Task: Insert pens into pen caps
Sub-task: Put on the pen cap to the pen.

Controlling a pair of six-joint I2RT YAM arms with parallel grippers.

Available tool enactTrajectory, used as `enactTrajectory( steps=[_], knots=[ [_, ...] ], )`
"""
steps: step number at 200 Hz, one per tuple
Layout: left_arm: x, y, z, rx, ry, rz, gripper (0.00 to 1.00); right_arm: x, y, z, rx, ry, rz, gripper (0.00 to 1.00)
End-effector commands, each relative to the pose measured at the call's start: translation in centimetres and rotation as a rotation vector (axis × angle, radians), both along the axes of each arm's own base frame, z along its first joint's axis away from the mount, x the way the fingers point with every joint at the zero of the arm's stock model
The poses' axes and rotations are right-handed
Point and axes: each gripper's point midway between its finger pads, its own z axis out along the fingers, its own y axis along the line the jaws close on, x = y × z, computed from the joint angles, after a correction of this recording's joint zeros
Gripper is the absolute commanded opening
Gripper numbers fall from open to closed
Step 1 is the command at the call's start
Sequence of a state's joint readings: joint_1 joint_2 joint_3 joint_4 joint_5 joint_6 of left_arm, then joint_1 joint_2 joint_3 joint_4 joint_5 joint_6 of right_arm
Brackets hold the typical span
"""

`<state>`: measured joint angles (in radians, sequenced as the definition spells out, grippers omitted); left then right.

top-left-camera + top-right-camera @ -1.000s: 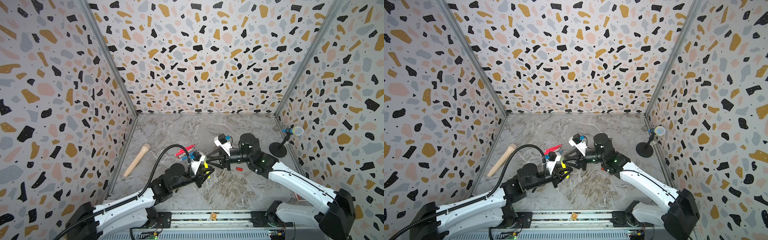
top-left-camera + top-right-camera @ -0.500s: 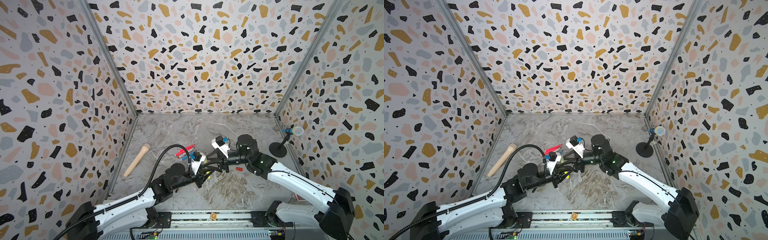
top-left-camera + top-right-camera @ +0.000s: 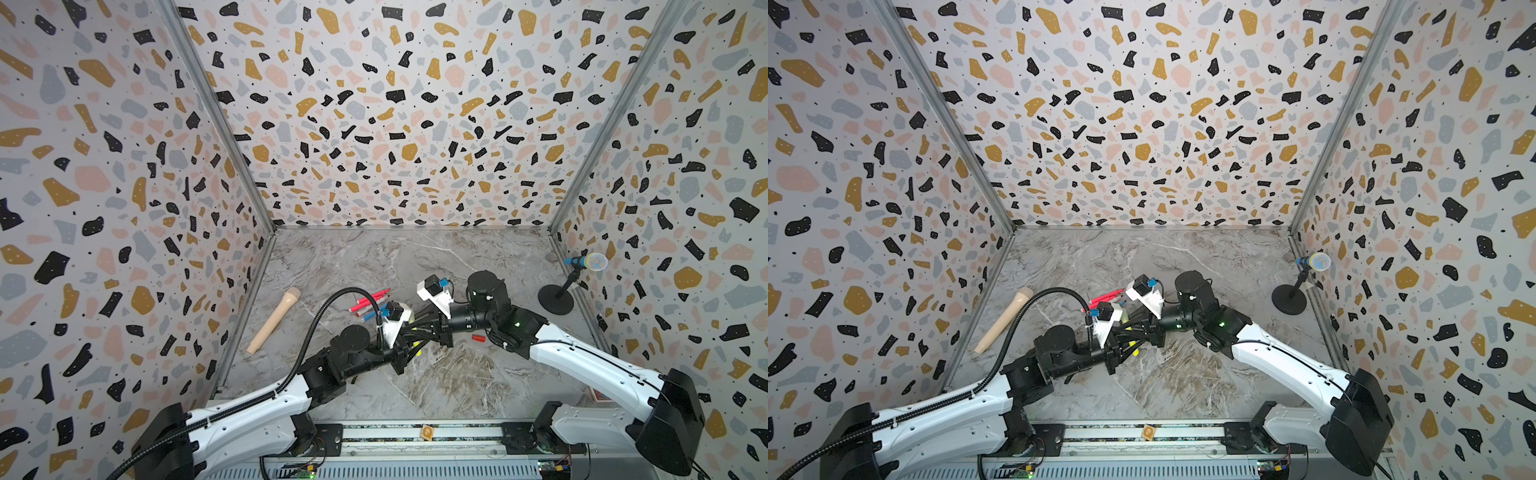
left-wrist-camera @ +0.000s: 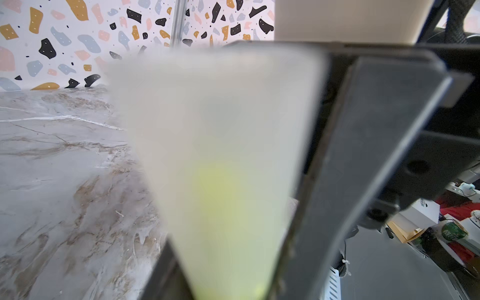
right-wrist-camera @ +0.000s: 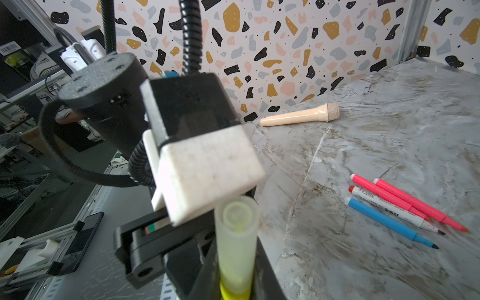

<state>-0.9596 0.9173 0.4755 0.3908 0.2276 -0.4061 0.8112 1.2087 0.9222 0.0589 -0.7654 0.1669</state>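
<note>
Marble surface [image 3: 415,257] carries all things. Left tool [image 3: 411,347] and right tool [image 3: 422,332] meet above its middle, and both are closed narrow on one yellow pen [image 5: 235,288]. Beige stick [image 3: 274,320] lies near the left wall. Blue microphone [image 3: 584,262] stands at the right wall. Two pink pens [image 5: 415,202], white pen [image 5: 389,207] and blue pen [image 5: 384,218] lie side by side with bare tips, just behind the tools. Clear cap [image 5: 236,233] sits over the yellow pen's end. Red cap [image 3: 478,338] lies on the surface beside the right arm.
</note>
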Motion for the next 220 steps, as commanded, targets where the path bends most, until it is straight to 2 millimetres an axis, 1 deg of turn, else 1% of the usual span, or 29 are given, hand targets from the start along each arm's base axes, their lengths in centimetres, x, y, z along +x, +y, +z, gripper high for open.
enactTrajectory(
  steps=[1, 35, 54, 105, 129, 153, 169, 180, 186, 197, 210, 220],
  knots=[
    [-0.3, 0.0, 3.7, -0.087, -0.083, -0.012, 0.0, 0.5, -1.3, 0.4, 0.016, -0.002, -0.067, 0.05],
    [-0.2, 0.3, 4.1, -0.102, -0.088, 0.002, 0.0, 0.9, -2.9, 0.1, 0.039, 0.016, -0.116, 0.02],
    [-0.3, 0.4, 4.3, -0.115, -0.088, 0.005, 0.0, 0.9, -3.4, -0.2, 0.047, 0.025, -0.125, 0.02],
    [-0.4, 0.5, 4.8, -0.135, -0.091, 0.004, 0.0, 1.2, -3.8, -1.2, 0.044, 0.045, -0.154, 0.01],
    [-0.5, 0.6, 4.9, -0.14, -0.092, 0.005, 0.0, 1.5, -4.1, -1.2, 0.045, 0.046, -0.17, 0.01],
    [-0.5, 0.7, 4.9, -0.147, -0.092, 0.007, 0.0, 1.4, -4.1, -1.3, 0.049, 0.055, -0.166, 0.01],
    [-0.5, 0.7, 4.8, -0.148, -0.091, 0.006, 0.0, 1.1, -4.0, -1.0, 0.067, 0.06, -0.151, 0.02],
    [-0.5, 0.6, 4.6, -0.146, -0.087, 0.002, 0.0, 0.8, -3.9, -0.5, 0.085, 0.062, -0.135, 0.1],
    [-0.5, 0.5, 4.4, -0.139, -0.084, -0.001, 0.0, 0.7, -3.9, -0.3, 0.095, 0.062, -0.128, 0.18],
    [-0.5, 0.2, 3.9, -0.125, -0.078, -0.012, 0.0, 0.3, -3.9, 0.5, 0.118, 0.052, -0.11, 0.28],
    [-0.5, -0.2, 3.1, -0.111, -0.068, -0.025, 0.0, -0.1, -4.0, 1.3, 0.143, 0.035, -0.094, 0.45],
    [-0.5, -0.4, 2.7, -0.104, -0.061, -0.035, 0.0, -0.3, -4.1, 1.8, 0.157, 0.026, -0.087, 0.53]
  ],
)
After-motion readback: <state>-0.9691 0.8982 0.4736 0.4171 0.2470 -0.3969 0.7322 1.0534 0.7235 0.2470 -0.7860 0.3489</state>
